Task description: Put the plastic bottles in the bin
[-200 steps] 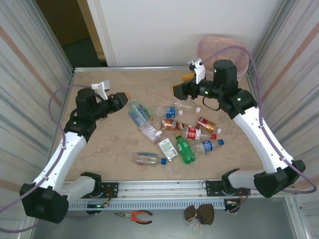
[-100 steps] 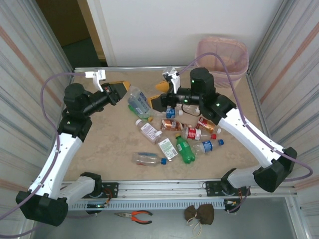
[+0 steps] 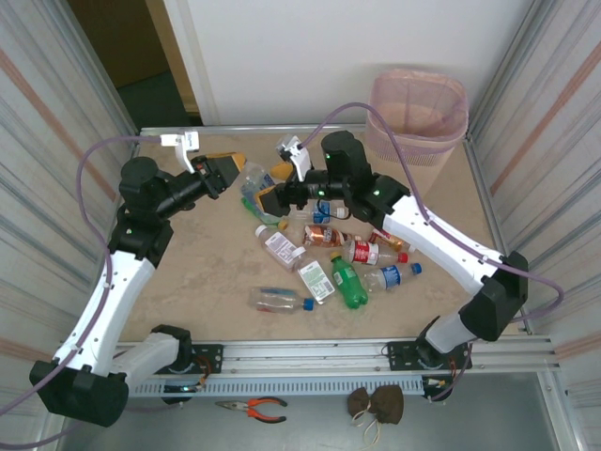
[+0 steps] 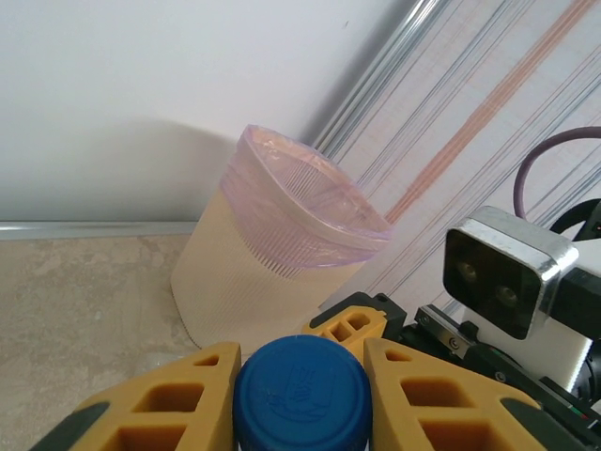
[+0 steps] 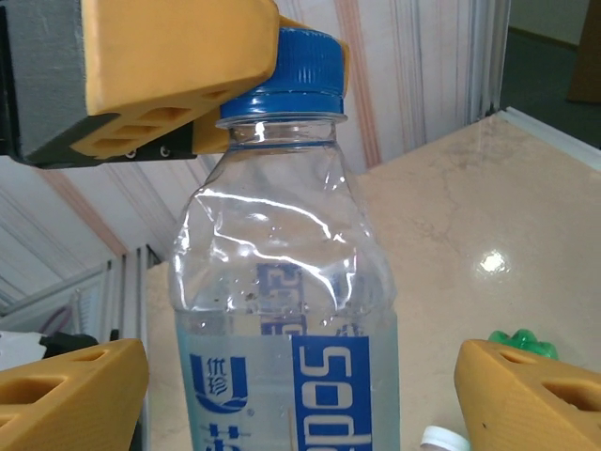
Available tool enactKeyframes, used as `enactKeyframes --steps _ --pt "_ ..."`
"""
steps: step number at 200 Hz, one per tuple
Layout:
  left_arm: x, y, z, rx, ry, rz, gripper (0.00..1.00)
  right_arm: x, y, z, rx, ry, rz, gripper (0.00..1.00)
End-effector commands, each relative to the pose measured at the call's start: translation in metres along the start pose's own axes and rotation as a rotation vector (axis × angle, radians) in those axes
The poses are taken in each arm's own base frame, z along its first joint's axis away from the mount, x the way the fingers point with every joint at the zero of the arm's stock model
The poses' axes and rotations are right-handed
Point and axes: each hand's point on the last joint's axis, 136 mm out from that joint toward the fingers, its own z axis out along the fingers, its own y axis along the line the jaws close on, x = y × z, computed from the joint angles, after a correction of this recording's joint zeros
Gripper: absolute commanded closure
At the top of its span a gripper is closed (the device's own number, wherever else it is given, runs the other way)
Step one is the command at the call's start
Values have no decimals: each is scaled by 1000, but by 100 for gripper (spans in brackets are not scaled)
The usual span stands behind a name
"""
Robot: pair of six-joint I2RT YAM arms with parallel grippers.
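Bottle [image 5: 282,282] label, blue and white, begins "Sod".

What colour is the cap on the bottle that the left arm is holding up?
Blue. The cap shows best in the left wrist view.

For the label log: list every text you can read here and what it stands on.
"Soda", cut off below: label of the clear bottle.
Characters beside it: blurred.
Embossed mark on blue cap: unreadable.
Labels of the loose bottles: too small.
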Motion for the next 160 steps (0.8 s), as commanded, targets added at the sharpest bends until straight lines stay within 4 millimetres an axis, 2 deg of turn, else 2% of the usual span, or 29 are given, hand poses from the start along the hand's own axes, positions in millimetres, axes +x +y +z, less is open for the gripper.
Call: enactKeyframes --steps 1,56,100,135,160 --pt "-23 -22 -8 50 -58 77 78 -13 4 3 -1 -23 -56 20" --pt "-23 -23 -9 51 -58 79 78 -9 3 10 -3 -13 -63 28" --pt "-22 -22 -9 43 -57 73 77 -12 8 10 -18 -19 -71 38" --pt "-23 -20 -11 30 -66 73 69 -16 11 6 -18 -31 -77 44" --pt "-25 -21 -13 22 -76 76 60 -21 12 2 -10 -41 -83 46"
